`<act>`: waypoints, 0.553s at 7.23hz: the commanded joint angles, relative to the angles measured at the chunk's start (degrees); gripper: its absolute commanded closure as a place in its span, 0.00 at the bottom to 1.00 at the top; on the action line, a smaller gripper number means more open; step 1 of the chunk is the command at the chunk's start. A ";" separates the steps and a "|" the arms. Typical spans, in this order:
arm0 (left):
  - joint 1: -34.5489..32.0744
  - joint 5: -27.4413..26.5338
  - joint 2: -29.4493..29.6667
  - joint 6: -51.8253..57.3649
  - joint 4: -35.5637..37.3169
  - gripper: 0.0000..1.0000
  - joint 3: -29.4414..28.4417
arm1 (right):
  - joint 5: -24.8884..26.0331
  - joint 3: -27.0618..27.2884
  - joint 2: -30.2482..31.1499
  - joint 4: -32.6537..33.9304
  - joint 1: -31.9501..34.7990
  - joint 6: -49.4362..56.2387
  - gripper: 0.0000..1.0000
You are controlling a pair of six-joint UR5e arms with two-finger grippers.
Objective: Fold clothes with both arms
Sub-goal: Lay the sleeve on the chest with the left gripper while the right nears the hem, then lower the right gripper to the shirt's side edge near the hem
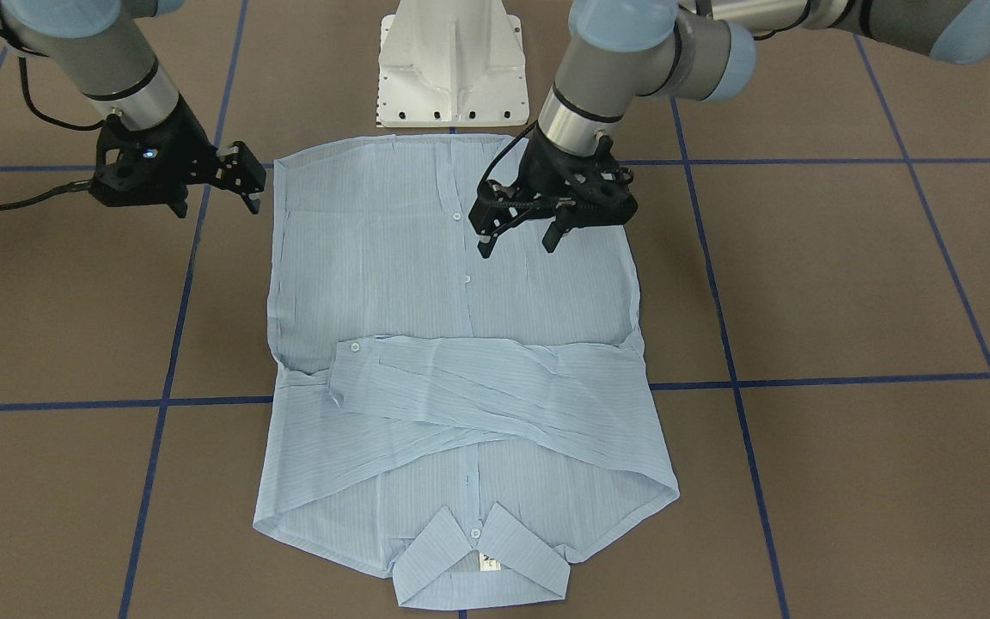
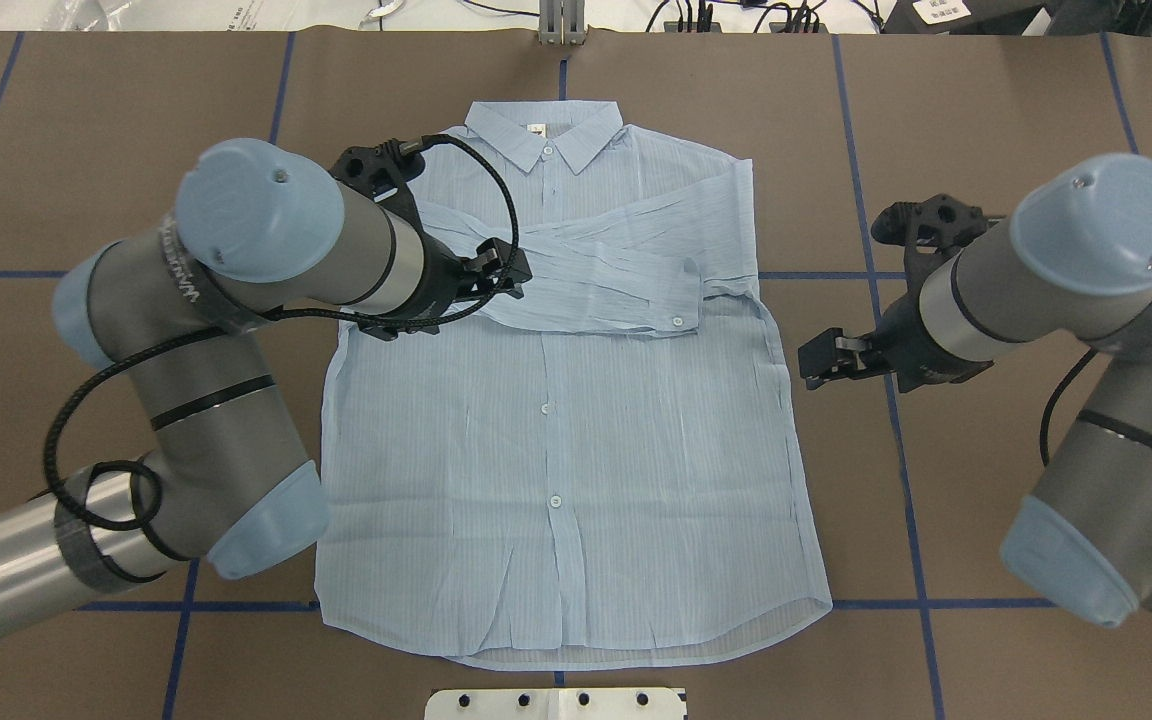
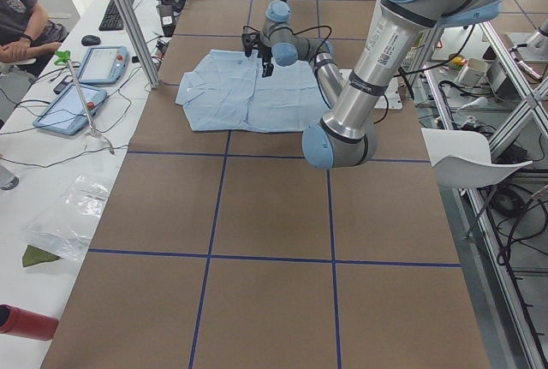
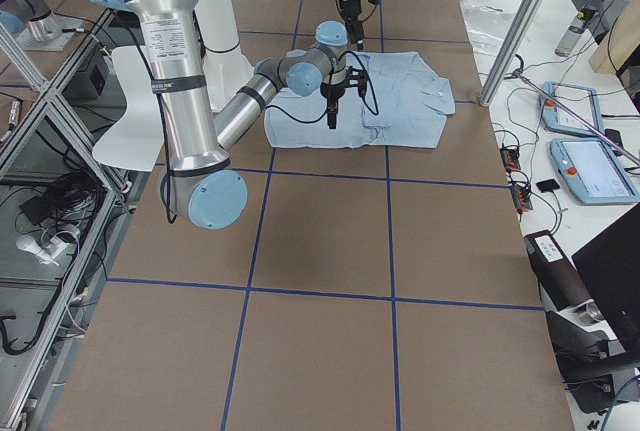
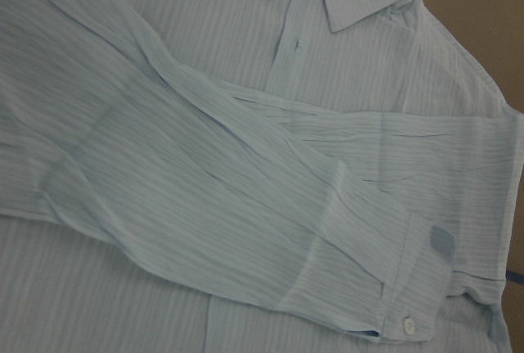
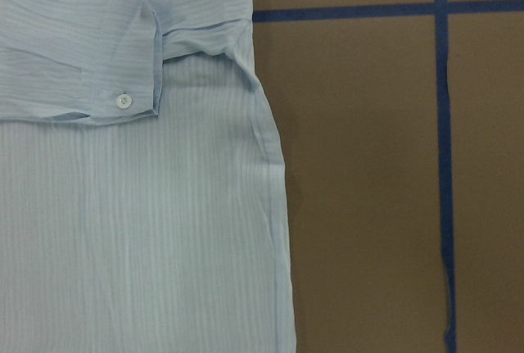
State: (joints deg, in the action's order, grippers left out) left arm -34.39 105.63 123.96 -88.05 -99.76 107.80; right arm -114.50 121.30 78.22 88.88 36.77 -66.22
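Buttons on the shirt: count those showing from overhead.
4: a collar button, a cuff button, and two front buttons, upper and lower. The crossed sleeves may hide more.

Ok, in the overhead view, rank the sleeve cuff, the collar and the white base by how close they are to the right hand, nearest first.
From the right hand:
1. The sleeve cuff, just inside the side edge of the shirt that faces the hand.
2. The collar, at the far end, in the middle.
3. The white base, at the view's bottom edge.
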 commanded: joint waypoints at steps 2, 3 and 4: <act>0.03 -0.34 -4.95 2.01 4.49 0.01 7.77 | 6.13 4.72 7.79 -2.22 -13.28 -8.31 0.00; 0.55 -1.30 -4.78 2.01 4.40 0.01 7.69 | 6.31 3.78 9.48 -2.22 -14.87 -8.32 0.00; 0.64 -2.61 -4.86 2.01 4.40 0.01 7.69 | 6.40 2.81 9.49 -2.22 -16.36 -8.49 0.00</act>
State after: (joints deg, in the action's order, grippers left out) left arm -34.01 104.33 119.19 -86.05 -95.40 115.36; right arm -108.34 124.90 86.55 86.73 22.56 -74.40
